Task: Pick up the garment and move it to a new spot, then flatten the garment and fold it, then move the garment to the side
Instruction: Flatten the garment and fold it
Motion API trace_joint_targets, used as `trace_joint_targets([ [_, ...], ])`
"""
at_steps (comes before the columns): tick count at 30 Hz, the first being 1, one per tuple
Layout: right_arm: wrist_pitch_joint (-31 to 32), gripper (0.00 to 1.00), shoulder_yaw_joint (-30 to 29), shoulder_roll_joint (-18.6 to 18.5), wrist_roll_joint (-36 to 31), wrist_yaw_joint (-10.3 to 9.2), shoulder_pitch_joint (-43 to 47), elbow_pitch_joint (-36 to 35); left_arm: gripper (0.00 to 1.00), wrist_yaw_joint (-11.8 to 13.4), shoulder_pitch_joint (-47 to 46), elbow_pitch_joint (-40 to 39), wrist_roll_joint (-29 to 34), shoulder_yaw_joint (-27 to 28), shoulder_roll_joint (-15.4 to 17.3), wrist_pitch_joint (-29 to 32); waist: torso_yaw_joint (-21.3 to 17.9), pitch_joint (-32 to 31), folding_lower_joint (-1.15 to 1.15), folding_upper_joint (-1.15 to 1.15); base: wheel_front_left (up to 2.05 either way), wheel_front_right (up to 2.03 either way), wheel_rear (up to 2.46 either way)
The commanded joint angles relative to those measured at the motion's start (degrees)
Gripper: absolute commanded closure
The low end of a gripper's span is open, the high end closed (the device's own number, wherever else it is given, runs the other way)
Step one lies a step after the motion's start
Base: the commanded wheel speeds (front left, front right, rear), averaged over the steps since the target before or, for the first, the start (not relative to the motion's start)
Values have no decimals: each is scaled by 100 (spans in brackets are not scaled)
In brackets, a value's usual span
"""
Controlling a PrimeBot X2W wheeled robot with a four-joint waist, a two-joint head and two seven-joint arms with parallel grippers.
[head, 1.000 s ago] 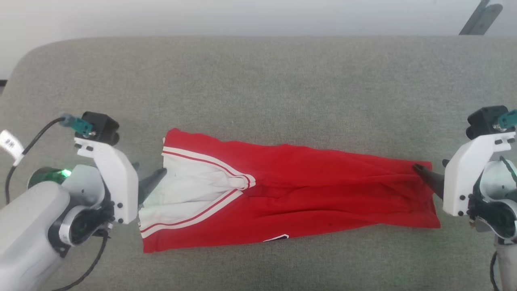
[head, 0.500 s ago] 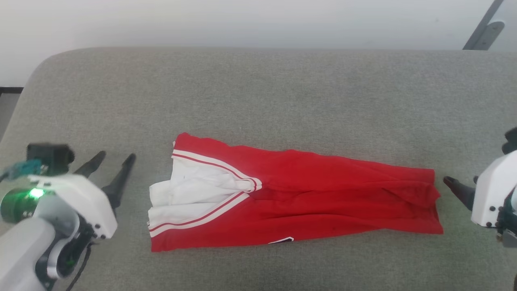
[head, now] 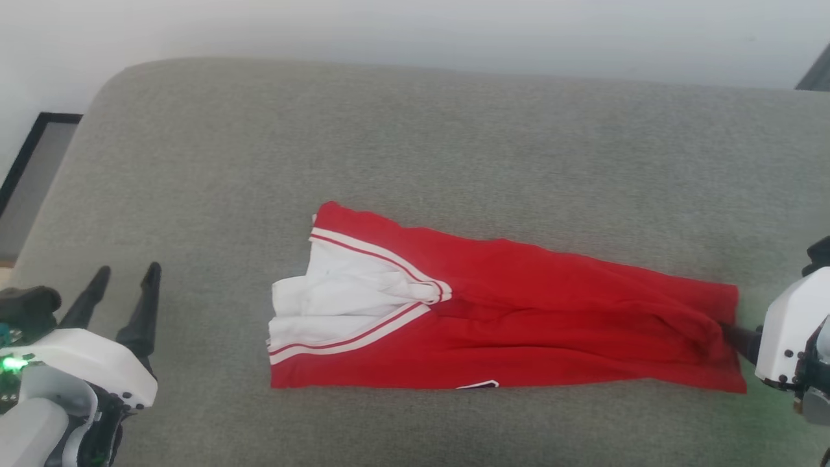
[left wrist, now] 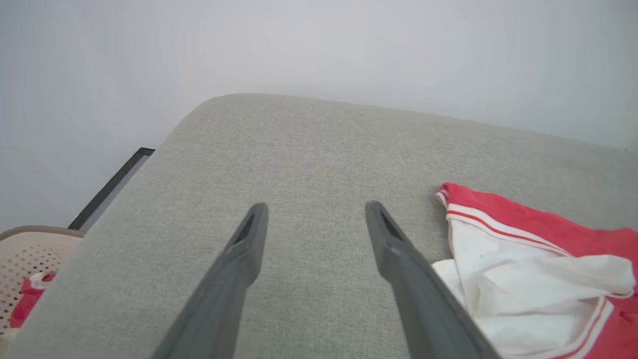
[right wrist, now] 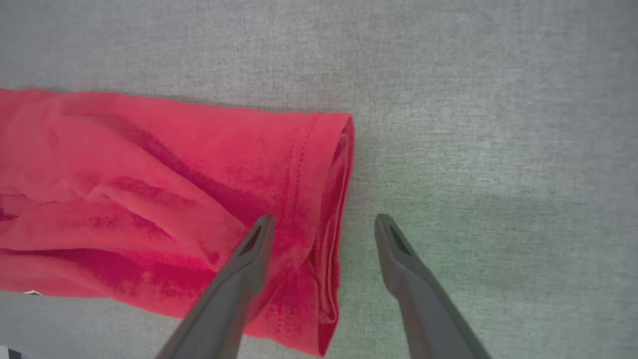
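The left gripper point(head: 129, 268) is now backed well off the white sleeve end of the garment point(head: 551, 311), its fingers point(head: 146, 305) pointing up the view. The right gripper point(right wrist: 323, 219) slips off the red hem, then comes back, one finger over it.

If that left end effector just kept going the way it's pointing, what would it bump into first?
Probably nothing but the grey padded surface itself. The left end effector points across bare fabric toward the far edge and a pale wall; the garment lies off to its right. Depth is unclear.
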Motion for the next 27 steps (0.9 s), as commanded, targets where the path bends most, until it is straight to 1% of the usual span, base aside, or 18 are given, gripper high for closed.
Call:
trace_joint_targets([
  [1, 12, 0, -12, 1, 12, 3, -50, 67, 0, -21, 96, -1, 135, 142, -68, -42, 75, 11, 0, 0, 0, 0, 0],
  [3, 10, 0, 27, -8, 16, 3, -96, 255, 0, -71, 275, 6, 323, 467, -222, -42, 139, 24, 0, 0, 0, 0, 0],
  [7, -64, 0, 114, 3, 52, 3, -277, 760, 0, -275, 534, 47, 747, 982, -510, -37, 257, 48, 0, 0, 0, 0, 0],
  [10, -55, 0, 253, 62, 108, 3, -389, 1184, 0, -412, 727, 83, 1044, 1354, -785, -38, 337, 54, 0, 0, 0, 0, 0],
  [11, -72, 29, 316, 86, 149, 3, -439, 1290, 0, -461, 803, 101, 1158, 1454, -841, -37, 357, 54, 0, 0, 0, 0, 0],
  [12, -56, 100, 389, 78, 201, 3, -468, 1379, 0, -513, 842, 120, 1226, 1558, -917, -37, 379, 54, 0, 0, 0, 0, 0],
  [17, -150, 100, 549, -64, 465, 3, -578, 1620, 0, -723, 1033, 230, 1564, 2016, -1269, -38, 450, 33, 0, 0, 0, 0, 0],
  [22, -336, 100, 595, -308, 637, 3, -719, 1516, 0, -916, 1173, 278, 1880, 2397, -1535, -38, 416, 29, 0, 0, 0, 0, 0],
  [27, -428, 100, 423, -621, 686, 2, -778, 1399, 0, -1081, 1224, 350, 2133, 2633, -1753, -39, 289, 48, 0, 0, 0, 0, 0],
])
